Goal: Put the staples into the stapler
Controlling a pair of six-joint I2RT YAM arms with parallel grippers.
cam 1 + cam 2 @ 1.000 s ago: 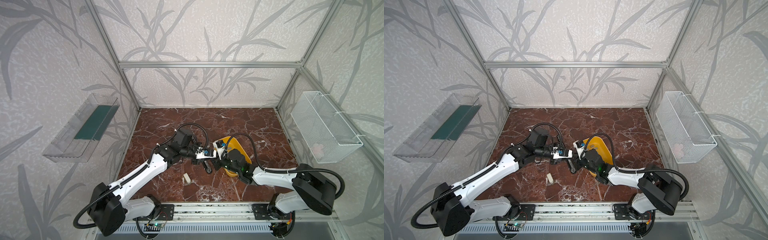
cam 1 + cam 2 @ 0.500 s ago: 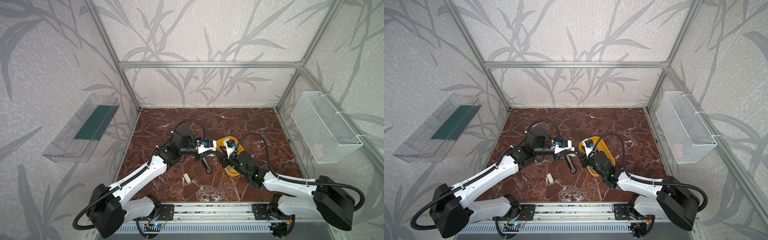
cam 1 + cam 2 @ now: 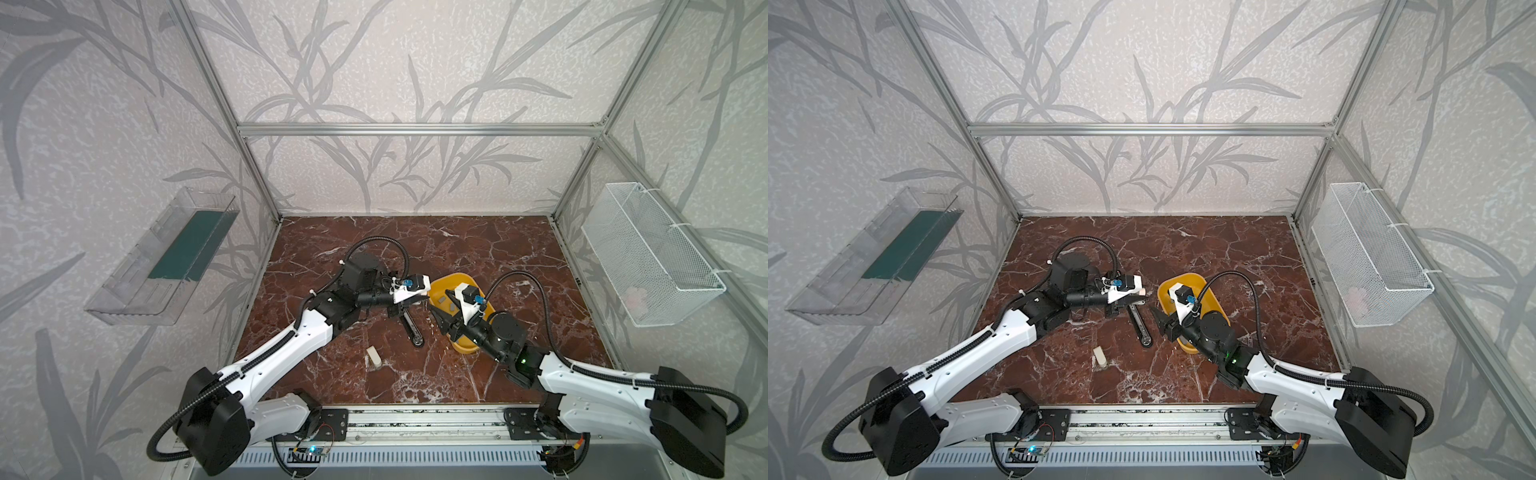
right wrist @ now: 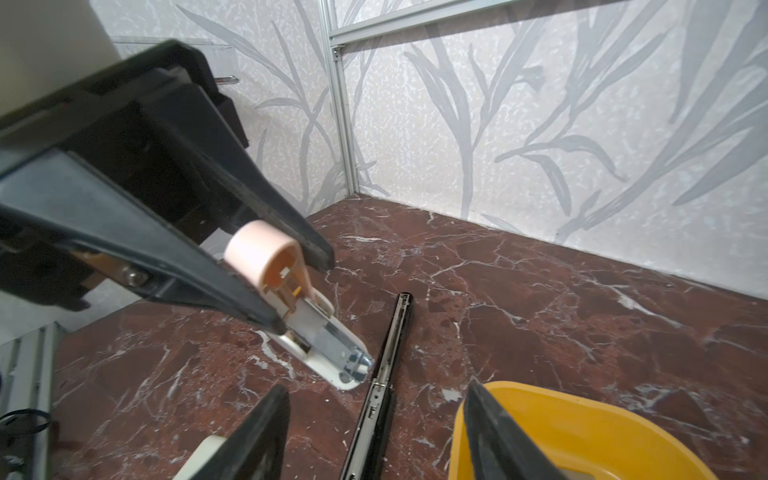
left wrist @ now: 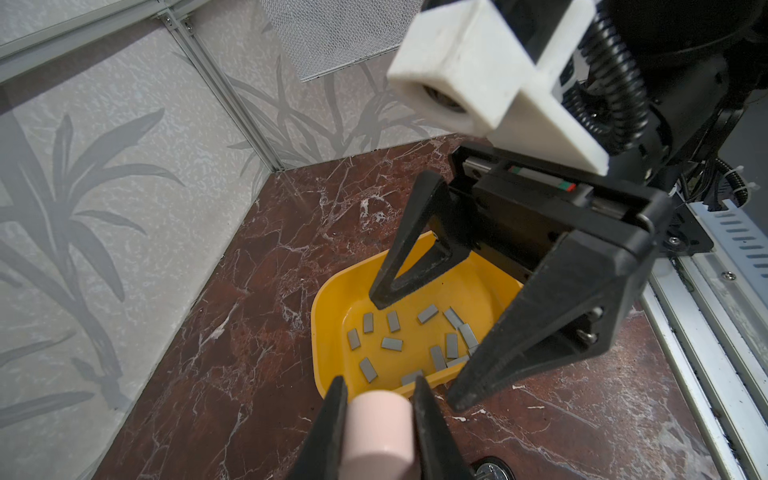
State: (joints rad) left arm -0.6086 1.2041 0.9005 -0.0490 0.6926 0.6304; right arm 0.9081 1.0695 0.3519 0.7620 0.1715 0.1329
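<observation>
Nearest us, a cream block (image 3: pixel 373 357) lies alone on the marble table (image 3: pixel 519 257). Just past it a long black bar (image 3: pixel 411 328) with a metal channel lies flat.

The left gripper (image 5: pixel 378 386) is clamped on the pink stapler (image 5: pixel 376 432). In the right wrist view the stapler's metal magazine is exposed and slopes down toward the table, its tip just beside the black bar. We cannot tell if they touch.

The right gripper (image 4: pixel 376 388) has its jaws spread wide with nothing between them. It sits at the yellow tray's (image 5: pixel 469 282) edge on the side facing the left arm.

The staples (image 5: pixel 392 343) are all in the yellow tray: about a dozen short grey strips, loose and scattered on its floor. We see none in the stapler.

On the side walls, the clear bin (image 3: pixel 124 291) on the left holds a dark green sheet. The white mesh basket (image 3: pixel 648 249) on the right holds something pale pink, too faint for us to identify.
</observation>
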